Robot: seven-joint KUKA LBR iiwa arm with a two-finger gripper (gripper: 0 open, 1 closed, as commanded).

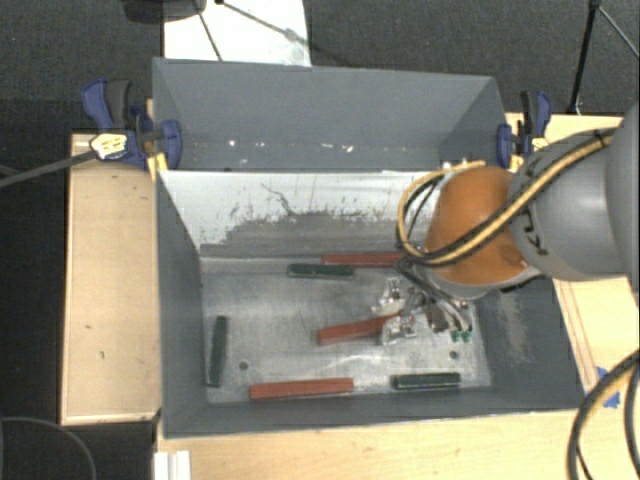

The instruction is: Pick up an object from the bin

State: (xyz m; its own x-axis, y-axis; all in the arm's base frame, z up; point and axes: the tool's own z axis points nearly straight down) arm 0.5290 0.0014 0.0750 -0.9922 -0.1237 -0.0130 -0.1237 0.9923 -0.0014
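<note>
My gripper (398,320) is low in the right half of the bin, just under the arm's orange cover. A red-brown bar (347,334) lies slanted on the bin floor in the middle, and its right end reaches the gripper. Whether the gripper touches that end is not visible. A short dark green bar (425,379) lies flat just in front of the gripper, near the front wall.
A red-brown bar (360,260) and a dark green bar (320,270) lie along the back wall. Another dark green bar (216,350) lies lengthwise at the left. A long red-brown bar (300,390) rests by the front wall. The arm fills the bin's right side.
</note>
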